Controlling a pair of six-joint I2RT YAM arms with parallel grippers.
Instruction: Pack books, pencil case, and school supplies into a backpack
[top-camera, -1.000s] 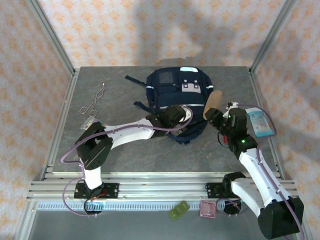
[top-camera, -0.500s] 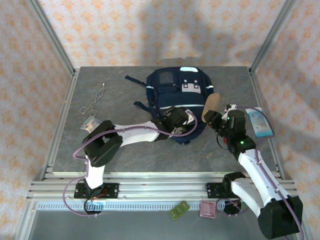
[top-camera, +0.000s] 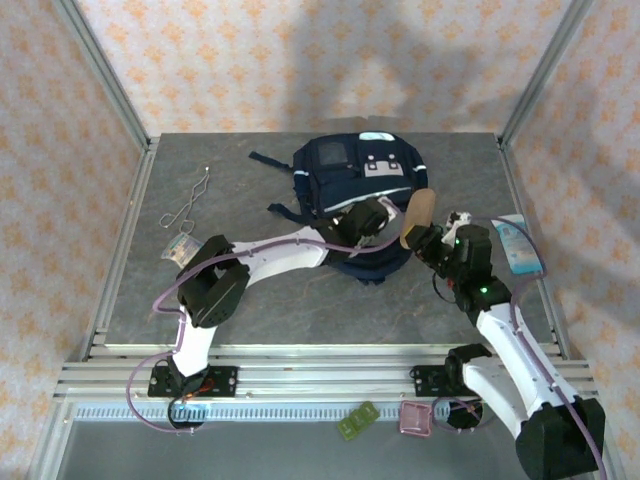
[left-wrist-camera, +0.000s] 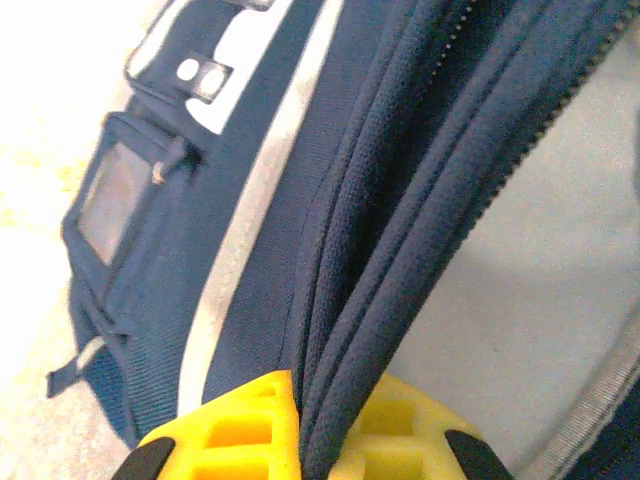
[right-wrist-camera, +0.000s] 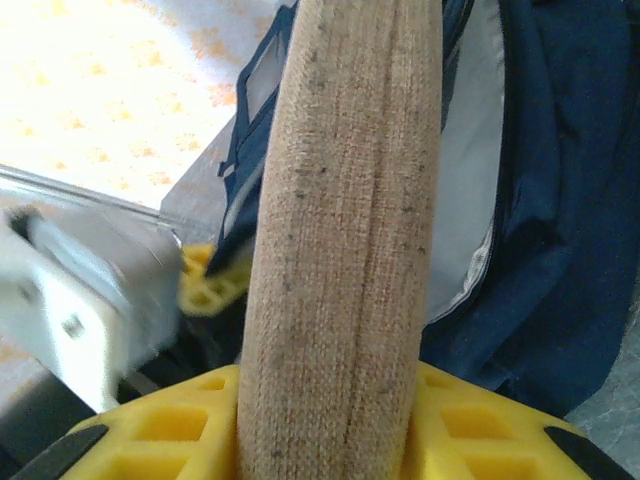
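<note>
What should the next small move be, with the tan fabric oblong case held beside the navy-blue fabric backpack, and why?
Probably the left gripper should lift the zipper edge it pinches, widening the mouth of the navy-blue fabric backpack. Its pale lining shows through a narrow gap, and the right gripper holds the tan fabric oblong case beside that opening, not yet inside.

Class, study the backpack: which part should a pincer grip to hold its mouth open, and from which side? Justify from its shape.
Probably the padded zip rim of the backpack, approached from the near side, where the mouth faces the arms. The rim stands up as a narrow doubled fold, thin enough to pinch, as the left pincer does there.
</note>
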